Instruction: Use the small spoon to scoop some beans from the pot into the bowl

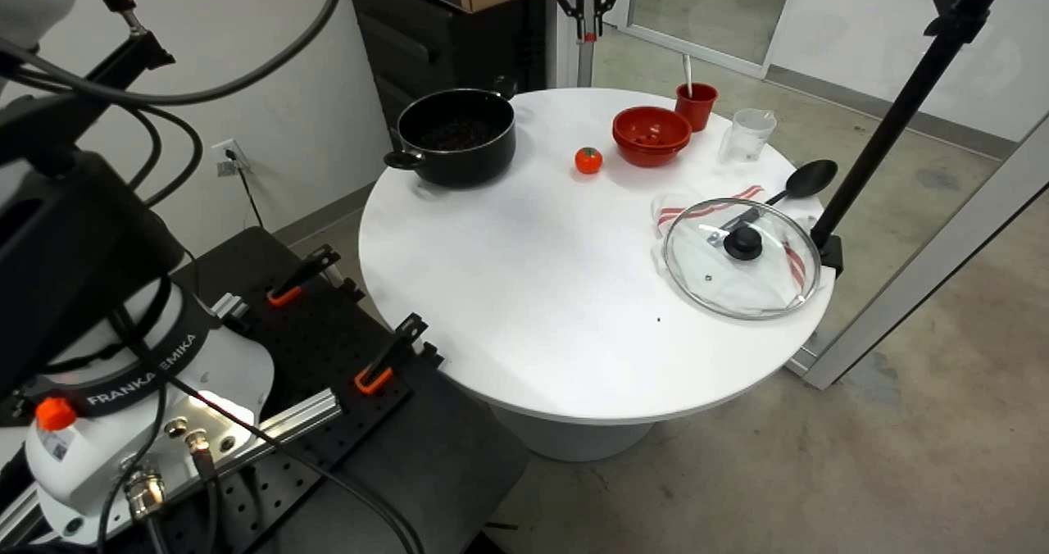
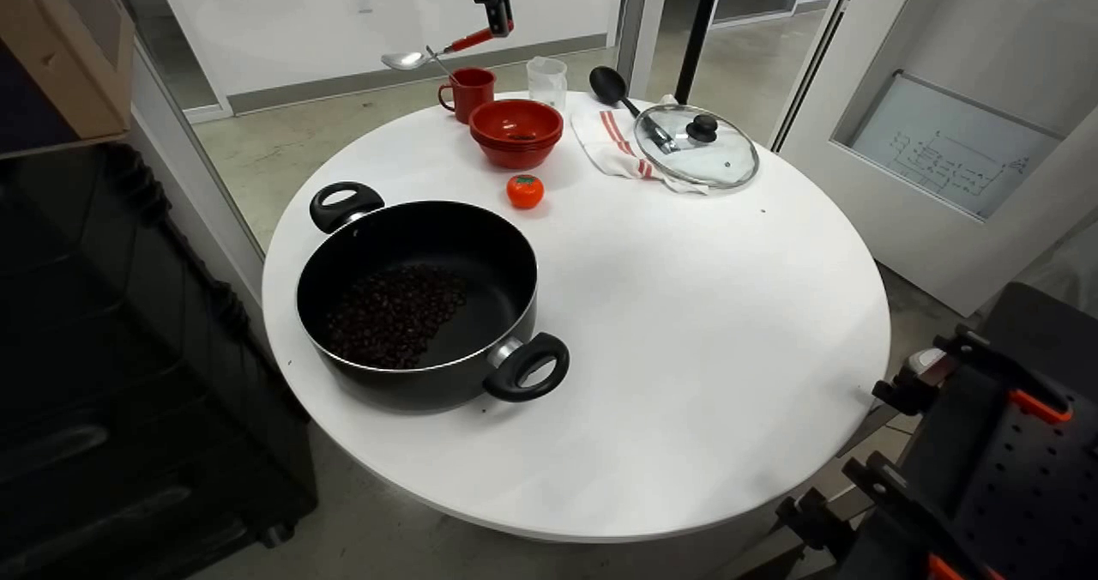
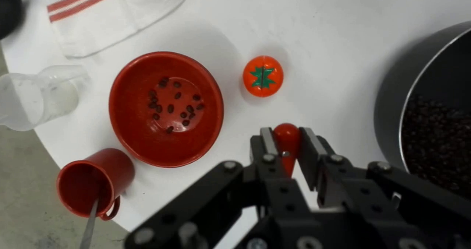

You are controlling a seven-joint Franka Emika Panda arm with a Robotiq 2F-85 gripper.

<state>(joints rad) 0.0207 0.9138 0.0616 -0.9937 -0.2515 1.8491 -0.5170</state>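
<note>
The gripper [image 3: 289,142] pinches the small spoon [image 2: 469,41] by its handle. In an exterior view its head points left from the gripper, long axis slanting gently down. In the wrist view the bowl [image 3: 165,149] lies left of the gripper, the pot [image 3: 389,105] right.

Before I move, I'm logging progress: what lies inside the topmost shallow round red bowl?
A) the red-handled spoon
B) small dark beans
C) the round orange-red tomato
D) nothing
B: the wrist view shows small dark beans scattered across the bottom of the red bowl.
</note>
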